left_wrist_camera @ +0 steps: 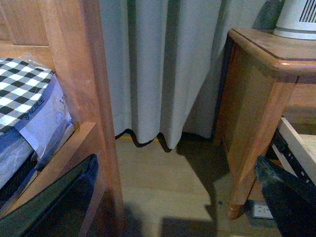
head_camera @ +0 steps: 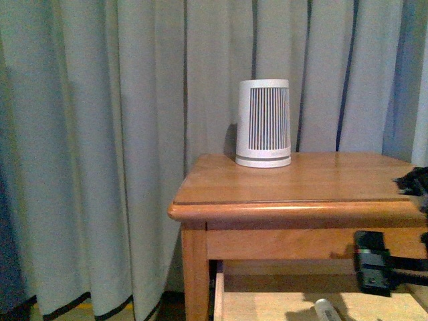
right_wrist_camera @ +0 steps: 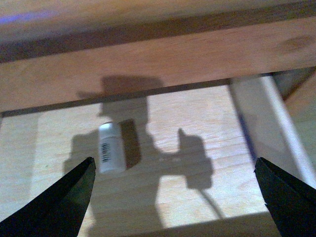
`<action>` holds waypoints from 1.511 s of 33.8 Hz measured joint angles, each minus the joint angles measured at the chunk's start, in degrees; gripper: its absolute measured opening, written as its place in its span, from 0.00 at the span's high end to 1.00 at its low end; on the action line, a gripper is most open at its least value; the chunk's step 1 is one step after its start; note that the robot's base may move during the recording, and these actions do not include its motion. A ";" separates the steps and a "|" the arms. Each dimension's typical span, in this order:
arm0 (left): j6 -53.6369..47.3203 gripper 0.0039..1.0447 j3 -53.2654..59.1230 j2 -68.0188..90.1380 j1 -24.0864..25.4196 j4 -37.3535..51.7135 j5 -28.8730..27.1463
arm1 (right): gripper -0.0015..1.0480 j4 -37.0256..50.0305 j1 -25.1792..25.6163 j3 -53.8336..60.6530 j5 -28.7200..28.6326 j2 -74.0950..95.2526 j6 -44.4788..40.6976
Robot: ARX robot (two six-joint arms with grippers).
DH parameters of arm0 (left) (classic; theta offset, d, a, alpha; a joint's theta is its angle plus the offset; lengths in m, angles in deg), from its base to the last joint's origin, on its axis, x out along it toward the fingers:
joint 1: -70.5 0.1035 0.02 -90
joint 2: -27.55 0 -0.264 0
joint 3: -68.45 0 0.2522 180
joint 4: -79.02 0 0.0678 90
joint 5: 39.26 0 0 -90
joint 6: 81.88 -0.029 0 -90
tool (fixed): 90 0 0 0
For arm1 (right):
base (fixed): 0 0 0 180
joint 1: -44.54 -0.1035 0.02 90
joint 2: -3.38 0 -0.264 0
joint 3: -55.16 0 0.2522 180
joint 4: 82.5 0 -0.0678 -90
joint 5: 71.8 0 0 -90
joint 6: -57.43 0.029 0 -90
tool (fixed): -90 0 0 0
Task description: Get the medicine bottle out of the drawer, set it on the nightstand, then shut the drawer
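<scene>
**Curtained bedside corner: drawer open, bottle not yet picked**

Grey curtain (head_camera: pixel 100 134) behind the nightstand (head_camera: pixel 314 184); only a white slatted container (head_camera: pixel 263 124) stands on top. Upper drawer (head_camera: pixel 267 309) is pulled out, and the medicine bottle (right_wrist_camera: pixel 111 147) lies on its side on the drawer floor. Right gripper (right_wrist_camera: pixel 174 165) hovers above it, spread wide and empty. Left gripper (left_wrist_camera: pixel 175 165) is also spread and empty, off beside the nightstand. Left to do, as I judge it: grasp, lift, place on top, close drawer.
</scene>
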 joint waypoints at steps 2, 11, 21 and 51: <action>0.00 0.06 0.00 0.00 0.00 0.00 0.00 | 0.07 0.81 -1.07 -1.33 -0.17 2.95 -0.17; 0.00 0.06 0.00 0.00 0.00 0.00 0.00 | 0.07 5.84 -4.57 -5.35 1.92 16.13 -1.90; 0.00 0.06 0.00 0.00 0.00 0.00 0.02 | 0.07 6.36 -5.60 -11.34 1.27 24.35 -0.81; 0.00 0.06 0.00 0.02 0.00 0.00 0.02 | 0.61 9.38 -6.32 -18.16 2.58 34.47 0.37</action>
